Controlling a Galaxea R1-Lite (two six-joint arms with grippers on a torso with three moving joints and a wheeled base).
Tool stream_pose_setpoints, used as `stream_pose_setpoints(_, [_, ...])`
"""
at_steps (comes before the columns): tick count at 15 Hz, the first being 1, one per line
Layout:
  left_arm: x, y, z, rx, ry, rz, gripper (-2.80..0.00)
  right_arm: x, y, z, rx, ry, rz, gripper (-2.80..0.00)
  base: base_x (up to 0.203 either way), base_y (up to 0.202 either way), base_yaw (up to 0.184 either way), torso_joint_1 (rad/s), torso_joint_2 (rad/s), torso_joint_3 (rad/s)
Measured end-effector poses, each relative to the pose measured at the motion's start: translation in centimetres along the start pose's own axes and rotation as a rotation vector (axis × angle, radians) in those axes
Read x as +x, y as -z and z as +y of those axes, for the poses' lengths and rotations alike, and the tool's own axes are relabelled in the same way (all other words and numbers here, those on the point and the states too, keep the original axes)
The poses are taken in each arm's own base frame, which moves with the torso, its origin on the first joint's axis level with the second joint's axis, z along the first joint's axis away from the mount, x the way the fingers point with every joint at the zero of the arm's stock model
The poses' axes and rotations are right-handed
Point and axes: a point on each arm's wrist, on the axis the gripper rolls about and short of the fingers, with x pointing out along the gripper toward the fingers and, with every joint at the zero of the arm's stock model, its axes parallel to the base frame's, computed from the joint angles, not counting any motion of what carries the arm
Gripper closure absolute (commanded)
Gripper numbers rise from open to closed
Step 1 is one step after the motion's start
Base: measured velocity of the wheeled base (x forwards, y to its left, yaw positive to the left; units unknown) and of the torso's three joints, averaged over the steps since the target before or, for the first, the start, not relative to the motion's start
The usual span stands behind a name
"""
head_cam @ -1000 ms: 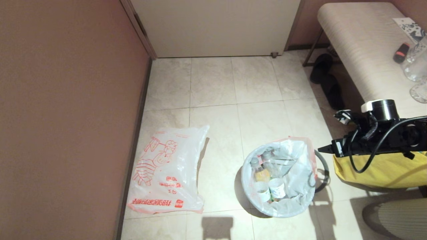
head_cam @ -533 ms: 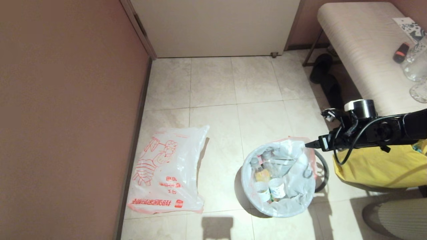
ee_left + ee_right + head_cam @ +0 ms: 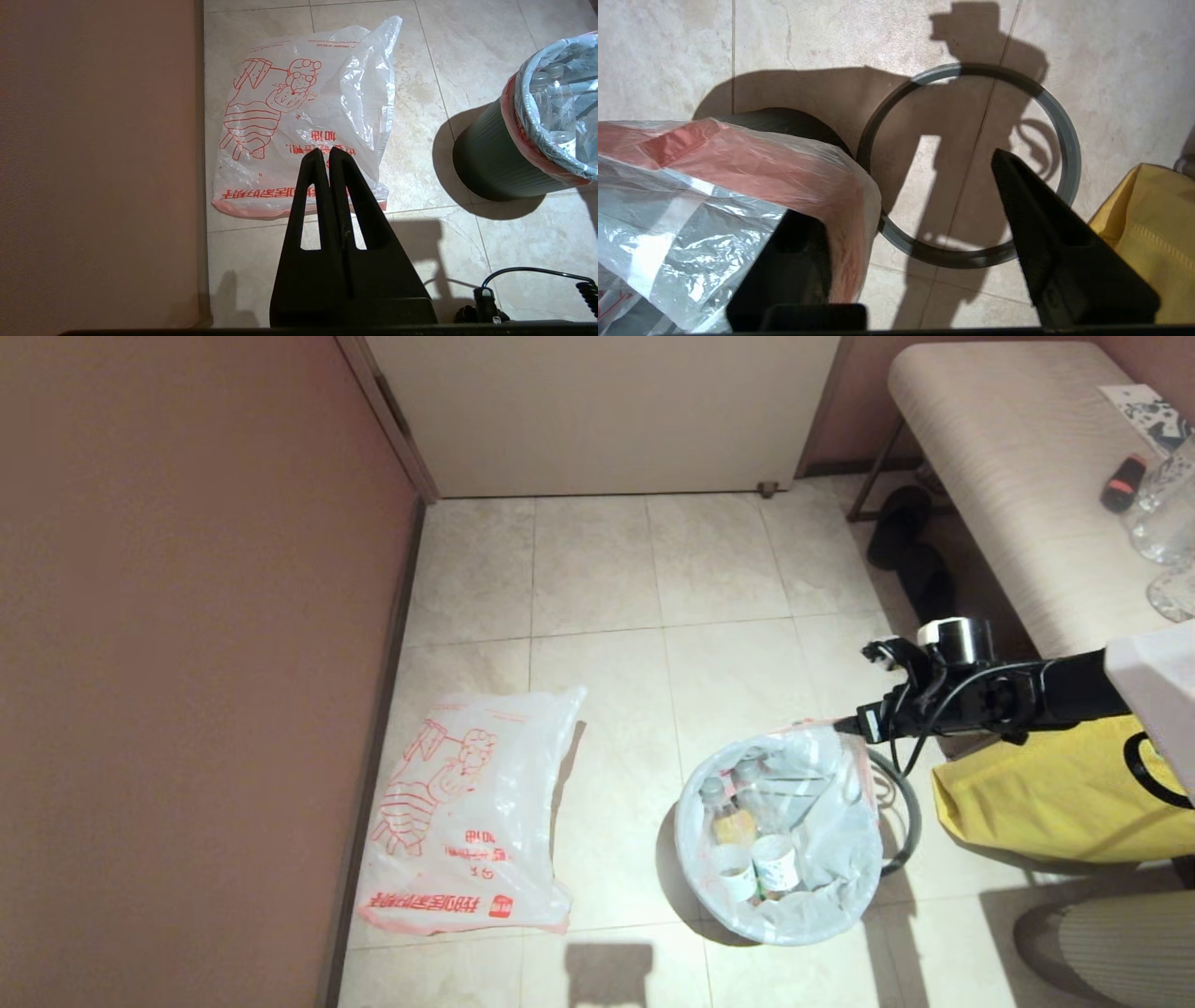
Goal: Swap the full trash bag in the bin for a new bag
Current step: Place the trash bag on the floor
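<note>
One finger of the right gripper (image 3: 906, 205) hides behind the full trash bag's (image 3: 738, 186) rim; its jaws gape astride that rim.

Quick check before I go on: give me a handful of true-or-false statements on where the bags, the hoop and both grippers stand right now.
1. The full trash bag sits in the bin. True.
2. The grey hoop is fitted on the bin's rim. False: it lies flat on the floor beside the bin.
3. The new bag lies flat on the floor near the wall. True.
4. The right gripper is shut. False: it is open, one finger behind the full bag's pink rim, the other over the hoop.
5. The left gripper holds the new bag. False: it is shut on nothing, above the new bag.
6. Bottles and cups show inside the full trash bag. True.
</note>
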Motion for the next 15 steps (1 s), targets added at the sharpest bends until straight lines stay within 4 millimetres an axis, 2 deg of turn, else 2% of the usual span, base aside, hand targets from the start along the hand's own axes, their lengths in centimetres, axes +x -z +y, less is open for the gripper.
stream_pose_setpoints(3, [0.0, 0.0, 0.0, 0.000, 0.000, 0.000, 0.00, 0.4, 0.0, 0.1, 0.002, -0.020, 0.016, 0.00, 0.000, 0.000, 0.000, 0.000, 0.00, 0.000])
stream_pose_setpoints(7, [0.0, 0.0, 0.0, 0.000, 0.000, 0.000, 0.00, -0.3, 0.0, 0.3, 0.030, -0.081, 0.063, 0.00, 0.000, 0.000, 0.000, 0.000, 0.00, 0.000])
stream_pose_setpoints(11, [0.0, 0.0, 0.0, 0.000, 0.000, 0.000, 0.00, -3.1, -1.4, 0.5, 0.159, -0.245, 0.132, 0.00, 0.000, 0.000, 0.000, 0.000, 0.00, 0.000])
stream_pose_setpoints(15, [0.0, 0.0, 0.0, 0.000, 0.000, 0.000, 0.00, -6.5, -2.4, 1.1, 0.395, -0.490, 0.255, 0.00, 0.000, 0.000, 0.000, 0.000, 0.00, 0.000])
